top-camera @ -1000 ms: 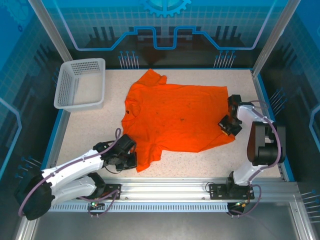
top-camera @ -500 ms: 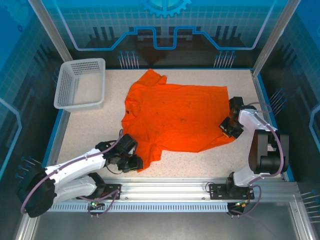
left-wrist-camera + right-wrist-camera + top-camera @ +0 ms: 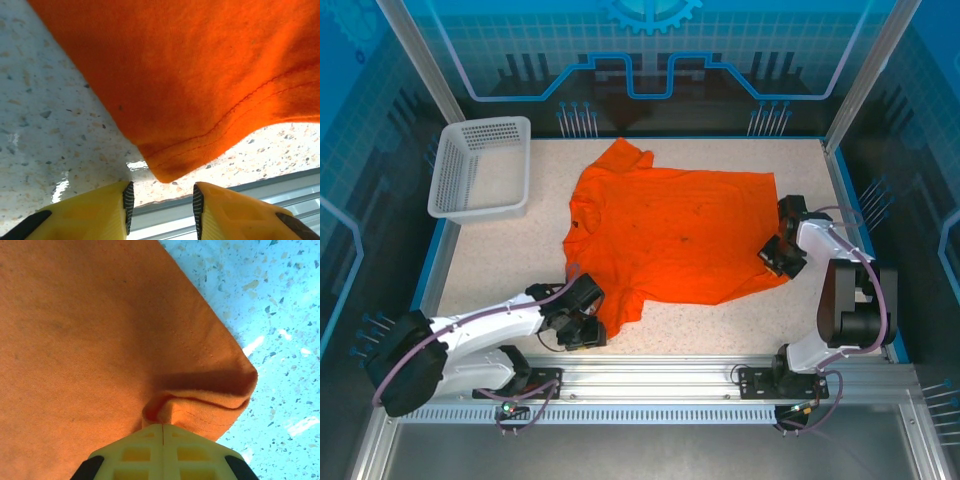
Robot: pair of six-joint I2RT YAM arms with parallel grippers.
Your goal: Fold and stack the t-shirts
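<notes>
Clamps the t-shirt (image 3: 670, 235) hem corner at 3 o'clock in the right gripper (image 3: 163, 426) and holds the left gripper (image 3: 161, 200) agape before the 7 o'clock sleeve tip, seemingly for folding.

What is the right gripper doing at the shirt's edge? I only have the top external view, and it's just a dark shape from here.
Observer: In the right wrist view the right gripper is shut, with a small fold of the t-shirt hem bunched between its fingers.
Operator: And the left one, does it have the sleeve?
Observer: No. The left wrist view shows the left gripper open, with the sleeve corner just ahead of the gap, not touched.
Operator: Is that corner lying flat?
Observer: It seems to lie flat on the speckled table, with its stitched hem showing.
</notes>
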